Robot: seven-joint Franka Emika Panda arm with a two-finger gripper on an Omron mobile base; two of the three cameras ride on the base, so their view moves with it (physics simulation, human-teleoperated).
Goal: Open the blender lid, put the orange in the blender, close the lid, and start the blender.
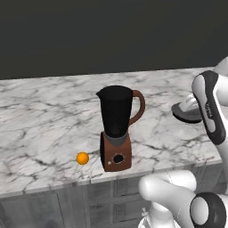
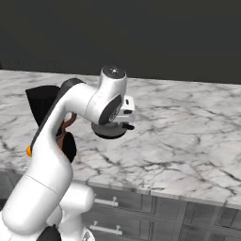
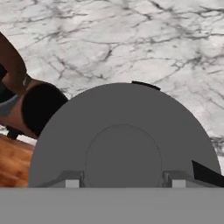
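Jaws pinch the raised centre knob of the blender lid [image 3: 122,140], drawn in tight on it, and the gripper [image 2: 113,123] holds the disc off the jar, high over the marble counter [image 1: 40,116] to the right of the blender [image 1: 116,129]. From the hand view the lid hangs flat beneath the hand, its small side tab poking out at one edge. It reads as a stiff, light disc; the knob is the natural hold, since it sits at the centre and keeps the disc from tipping. Set down, it should lie flat on its rim without rolling.

With the lid off, the jar mouth stands open. Beside the blender's reddish-brown base, to its left and near the counter's front edge, lies the orange [image 1: 82,158]. That is likely the next thing to take. It looks small, round and firm, so it may roll at a nudge and slip from a grip that lands off-centre. A hold straight across its widest part, from above, looks safest. A drop into the jar should do it no harm, though the tall, narrow jar calls for a release right over the opening. Nearness to the counter edge is the risk: a glancing touch could send it off.
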